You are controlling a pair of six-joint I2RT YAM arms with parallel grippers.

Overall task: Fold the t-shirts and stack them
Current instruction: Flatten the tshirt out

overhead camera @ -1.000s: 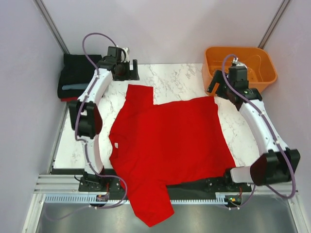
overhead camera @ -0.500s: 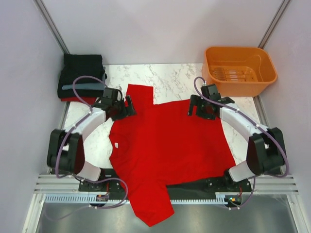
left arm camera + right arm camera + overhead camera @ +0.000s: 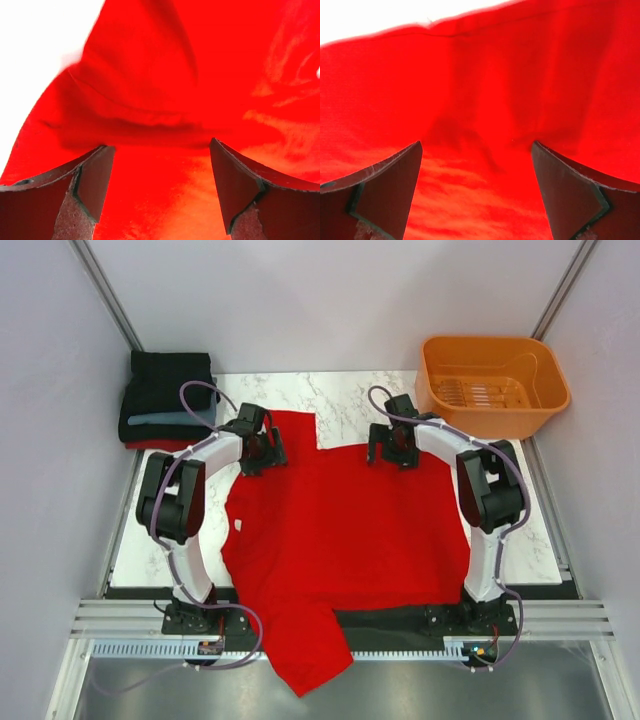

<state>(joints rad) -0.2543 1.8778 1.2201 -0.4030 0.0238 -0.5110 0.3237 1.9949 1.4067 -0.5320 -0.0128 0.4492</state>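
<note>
Seen from above, the red t-shirt (image 3: 345, 530) lies spread flat across the marble tabletop (image 3: 350, 395). One sleeve hangs over the near edge and the other points away at the shirt's far left corner. The left gripper (image 3: 262, 450) is down at the left edge of that far sleeve. The right gripper (image 3: 390, 445) is down on the shirt's far edge, toward its right corner. From this height the spread of either pair of jaws cannot be told. Off the shirt's far left corner sits a pile of folded t-shirts (image 3: 165, 400), black on top with a slate-blue layer and a red one showing beneath. Off the shirt's far right corner stands the orange basket (image 3: 490, 423). In the left wrist view the jaws stand wide apart and hold nothing. Red cloth fills the space between and beyond them, with a soft ridge raised just past the tips. In the right wrist view the jaws are likewise spread wide with nothing clamped, and the shirt's hemmed edge runs across the top against the white tabletop.
</note>
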